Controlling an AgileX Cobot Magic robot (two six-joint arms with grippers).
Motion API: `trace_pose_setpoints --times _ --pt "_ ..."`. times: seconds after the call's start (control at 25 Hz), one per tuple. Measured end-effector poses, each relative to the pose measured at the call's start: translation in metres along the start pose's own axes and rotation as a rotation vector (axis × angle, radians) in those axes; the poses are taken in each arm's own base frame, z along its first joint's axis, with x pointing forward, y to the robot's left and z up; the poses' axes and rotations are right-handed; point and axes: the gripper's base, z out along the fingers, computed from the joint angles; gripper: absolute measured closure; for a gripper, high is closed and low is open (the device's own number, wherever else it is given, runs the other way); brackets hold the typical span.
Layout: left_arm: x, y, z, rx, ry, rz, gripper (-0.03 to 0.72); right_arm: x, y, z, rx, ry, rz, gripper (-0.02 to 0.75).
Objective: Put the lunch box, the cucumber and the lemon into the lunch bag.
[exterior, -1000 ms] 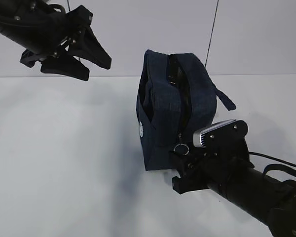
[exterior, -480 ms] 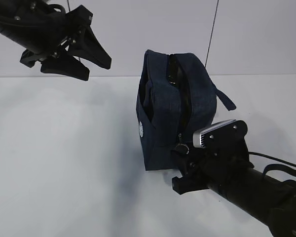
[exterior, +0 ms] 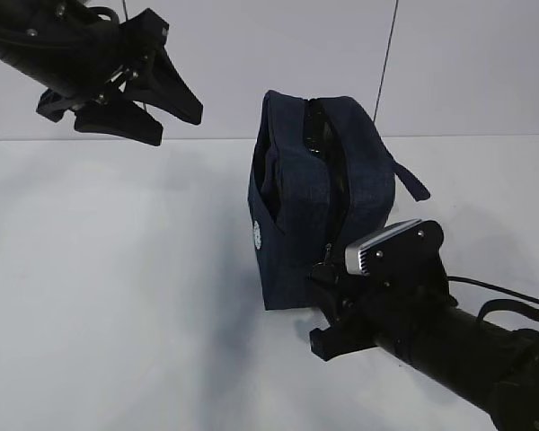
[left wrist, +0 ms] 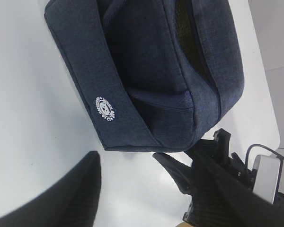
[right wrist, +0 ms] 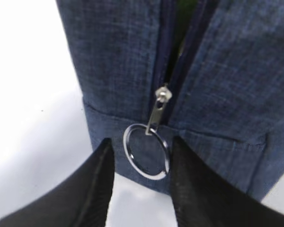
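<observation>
The lunch bag (exterior: 319, 202) is standing upright on the white counter (exterior: 117, 296), slightly right of the middle in the exterior view, with its zipper running up over the near end and across the top. The zipper is parted above the slider, and a sliver of green is showing in the gap in the right wrist view, too little to say what it is. A round white logo patch (left wrist: 105, 108) is sitting on the bag's lower side band. The silver ring pull (right wrist: 146, 156) is hanging from the slider low on the near end of the bag. The right hand (right wrist: 141, 182) is sitting at that end, just above the counter, with its two dark fingers (right wrist: 97, 184) flanking the ring; the ring's right edge is lying against or nearly against one finger, while a gap is showing on the other side, so I cannot tell whether it is gripped. The left hand (exterior: 175, 115) is hovering high above the counter, well apart from the bag on the left, its fingers spread moderately wide and holding nothing.
</observation>
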Motion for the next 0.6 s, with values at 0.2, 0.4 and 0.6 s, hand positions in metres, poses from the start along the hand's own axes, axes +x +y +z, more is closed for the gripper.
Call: trace_pose_setpoints --times 0.2,0.4,0.6 --pt "0.0 0.0 0.0 0.0 -0.002 0.0 0.254 0.002 -0.005 0.001 0.051 0.005 0.036 0.434" --pt "0.0 0.0 0.0 0.0 -0.002 0.0 0.254 0.01 -0.004 0.003 0.046 0.034 0.022 0.434" --pt "0.0 0.0 0.0 0.0 -0.002 0.0 0.254 0.007 -0.004 0.004 0.048 -0.009 0.019 0.435"
